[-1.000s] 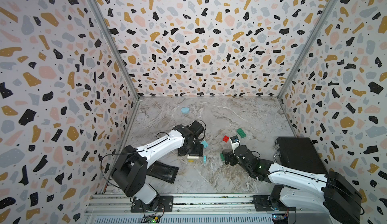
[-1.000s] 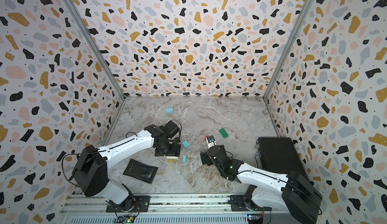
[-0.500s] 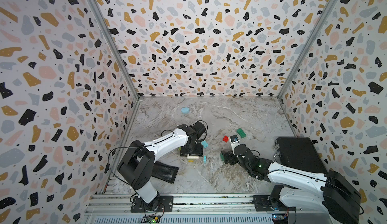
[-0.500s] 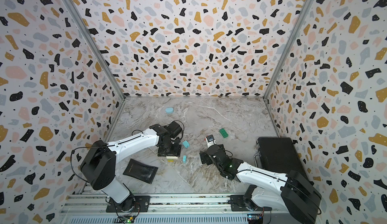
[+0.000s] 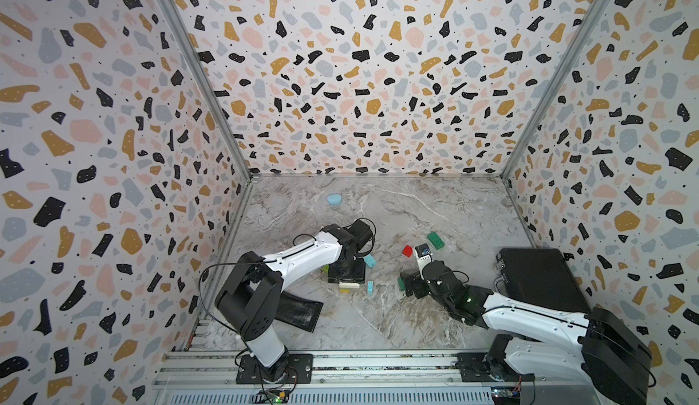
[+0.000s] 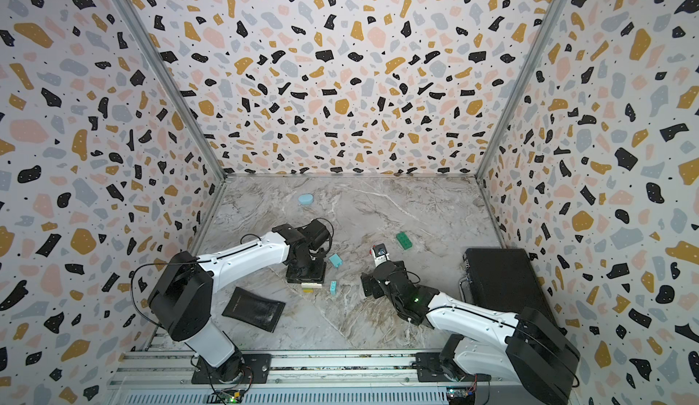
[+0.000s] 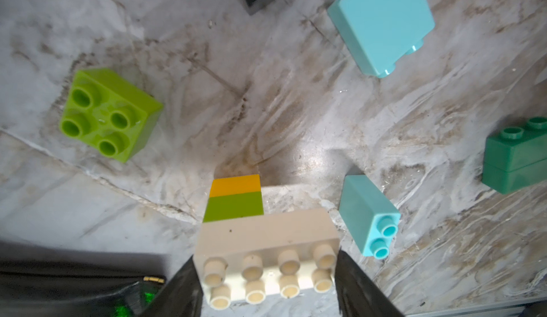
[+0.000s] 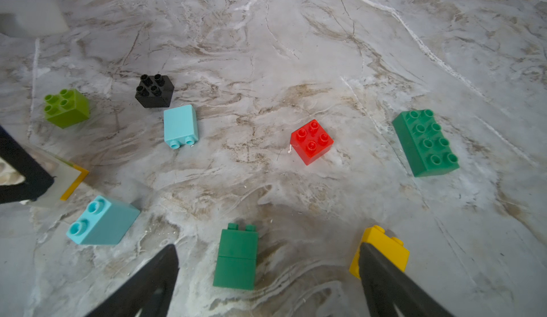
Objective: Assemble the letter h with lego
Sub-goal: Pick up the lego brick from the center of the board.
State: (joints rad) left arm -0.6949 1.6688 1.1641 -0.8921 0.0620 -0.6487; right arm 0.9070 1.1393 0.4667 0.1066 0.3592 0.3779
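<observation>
Left end effector (image 7: 264,256) is narrowing from a second ago, and its fingers (image 7: 352,289) are now pressing against both short ends of the white brick (image 7: 266,235). The left arm's elbow is also swinging inward a little. That white brick is topping a stacked lime brick (image 7: 233,206) and a stacked yellow brick (image 7: 235,185), left of centre on the worktop (image 5: 378,327).

Right end effector (image 8: 268,246) is holding its place, gaping wide and gripping nothing. It is straddling a dark green stack (image 8: 236,259), with a loose yellow brick (image 8: 384,249) just beside one finger.

From the white brick, a light-blue brick (image 5: 370,260) is lying at one o'clock and a smaller light-blue brick (image 5: 370,287) at three. The red brick (image 5: 407,250) and long dark green brick (image 5: 435,240) are sitting out toward two.

The grey marbled surface is running up to terrazzo walls (image 5: 359,81), with a pale-blue lump (image 5: 334,198) sitting at twelve. A black case (image 5: 537,282) is lying shut at three o'clock, contents hidden, and a flat black tray (image 5: 299,310) is lying at seven.
</observation>
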